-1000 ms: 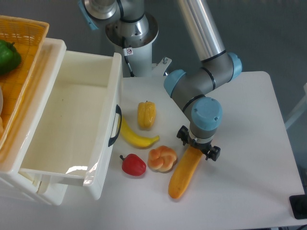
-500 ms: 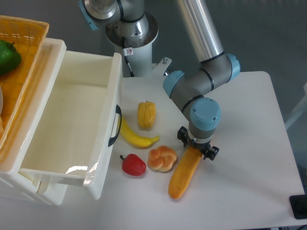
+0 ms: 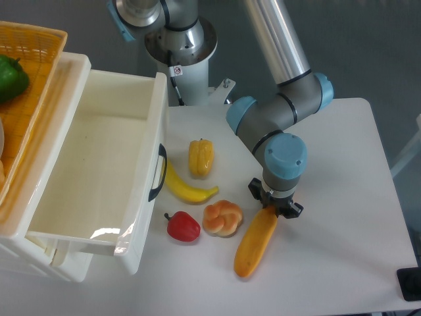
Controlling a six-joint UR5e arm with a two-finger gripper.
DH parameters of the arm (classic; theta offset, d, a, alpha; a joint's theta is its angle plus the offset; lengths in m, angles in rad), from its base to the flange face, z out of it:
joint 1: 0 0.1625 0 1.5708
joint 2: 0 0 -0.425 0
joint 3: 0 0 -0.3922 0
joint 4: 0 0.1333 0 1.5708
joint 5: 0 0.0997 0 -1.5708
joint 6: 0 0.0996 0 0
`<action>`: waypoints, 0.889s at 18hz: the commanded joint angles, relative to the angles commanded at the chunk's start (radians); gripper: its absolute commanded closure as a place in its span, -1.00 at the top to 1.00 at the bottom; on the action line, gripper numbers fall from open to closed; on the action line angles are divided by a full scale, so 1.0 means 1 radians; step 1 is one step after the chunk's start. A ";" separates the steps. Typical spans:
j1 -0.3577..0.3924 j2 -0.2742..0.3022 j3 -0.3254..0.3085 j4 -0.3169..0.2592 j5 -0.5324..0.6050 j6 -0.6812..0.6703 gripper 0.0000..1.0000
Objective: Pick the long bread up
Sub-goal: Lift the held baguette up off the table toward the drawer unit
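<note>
White table (image 3: 342, 171) fills the right half of your view, with grey floor behind it at 12 and 3 o'clock. Your arm comes down from the top centre, and its blue-capped wrist sits directly over the gripper (image 3: 275, 205), so you see only the black finger tips poking out on either side of the upper end of the long bread (image 3: 255, 242). Those fingers sit tight against the loaf's top end and look clenched on it. The long bread runs from the gripper down toward 7 o'clock, its lower rounded end pointing at the table's near edge; whether that end touches the table or hangs just above it you cannot tell from this angle. Just beside the loaf at 9 o'clock lies the knotted bun (image 3: 222, 218), close to it but whether touching is unclear. At 9 o'clock of the bun sits the red pepper (image 3: 183, 226). At 11 o'clock of the bun lies the banana (image 3: 186, 188), and above it at 12 o'clock stands the yellow pepper (image 3: 201, 158). On the left you have the white bin (image 3: 99, 164) with its black handle facing the banana, and at the far left an orange basket (image 3: 33, 46) holding a green pepper (image 3: 12, 78).
</note>
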 joint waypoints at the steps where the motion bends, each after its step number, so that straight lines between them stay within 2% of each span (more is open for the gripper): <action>1: 0.000 0.003 0.015 -0.025 -0.002 -0.002 -1.00; 5: 0.000 0.029 0.066 -0.136 -0.078 -0.009 -1.00; 9: -0.002 0.093 0.088 -0.221 -0.133 -0.020 -1.00; 12: -0.009 0.132 0.094 -0.249 -0.140 -0.018 -1.00; 16: -0.026 0.179 0.112 -0.324 -0.153 -0.009 -1.00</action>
